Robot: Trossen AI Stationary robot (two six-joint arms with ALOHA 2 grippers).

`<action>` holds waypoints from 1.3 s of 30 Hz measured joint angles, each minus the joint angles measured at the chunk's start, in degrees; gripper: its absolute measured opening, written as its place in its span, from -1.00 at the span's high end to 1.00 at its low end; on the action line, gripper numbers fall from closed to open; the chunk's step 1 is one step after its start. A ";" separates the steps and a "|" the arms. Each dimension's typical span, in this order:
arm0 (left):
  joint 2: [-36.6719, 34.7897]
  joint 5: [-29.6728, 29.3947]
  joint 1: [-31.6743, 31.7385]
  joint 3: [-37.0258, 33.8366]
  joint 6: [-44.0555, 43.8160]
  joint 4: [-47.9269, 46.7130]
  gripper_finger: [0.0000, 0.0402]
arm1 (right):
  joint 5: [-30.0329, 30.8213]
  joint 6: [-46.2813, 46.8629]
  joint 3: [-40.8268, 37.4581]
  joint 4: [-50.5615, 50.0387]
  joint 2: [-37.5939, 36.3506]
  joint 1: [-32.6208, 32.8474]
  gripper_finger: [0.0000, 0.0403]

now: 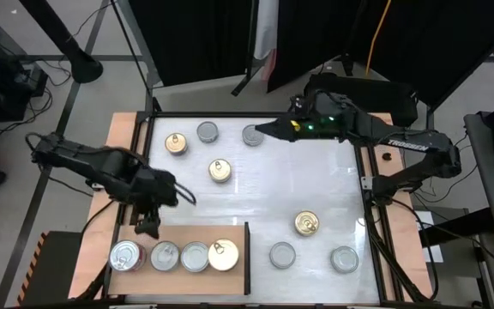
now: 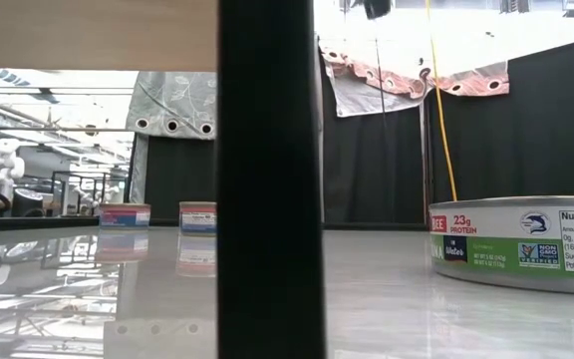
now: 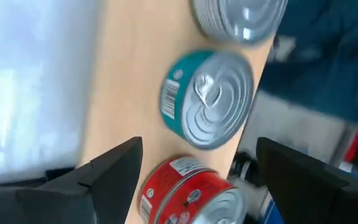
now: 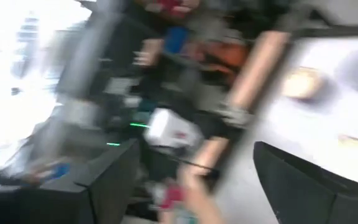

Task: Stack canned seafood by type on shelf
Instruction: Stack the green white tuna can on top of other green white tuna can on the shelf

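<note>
The left tool [image 1: 148, 225] hangs with fingers spread, holding nothing, just beyond the far edge of the shelf [image 1: 238, 276] at the table's [image 1: 316, 180] near left. Five cans stand in a row on the shelf; the red-labelled stack [image 1: 125, 255] lies leftmost, nearest this tool. The right tool [image 1: 260, 130], also spread and empty, hovers at the far edge beside a silver-lidded can [image 1: 251, 136].

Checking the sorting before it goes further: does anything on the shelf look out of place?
Possibly. On the shelf, a gold-lidded can ends a row of silver-lidded cans: red-labelled, teal-labelled and another. The two red-labelled cans are stacked; nothing is tipped or spilled. The left gripper hovers open by the shelf's far edge.
</note>
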 joint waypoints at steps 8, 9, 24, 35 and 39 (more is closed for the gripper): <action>-1.07 -21.25 8.33 9.26 -1.71 1.35 -0.57 | -6.17 -5.96 -0.02 -14.03 7.29 -13.67 -0.10; -1.07 -23.16 9.49 9.88 -1.58 2.68 -0.57 | -7.83 -7.65 0.00 -13.69 8.87 -15.46 -0.03; -1.05 -44.19 19.37 11.03 2.60 17.83 -0.27 | -16.86 -27.46 -0.02 -12.21 34.22 -27.03 0.96; -1.05 -39.99 24.63 11.03 6.09 18.15 -0.19 | -14.51 -24.72 0.00 -12.20 37.55 -26.96 1.00; -1.05 -36.38 27.90 11.03 9.00 18.16 -0.19 | -13.11 -23.15 0.00 -12.16 37.55 -26.71 1.00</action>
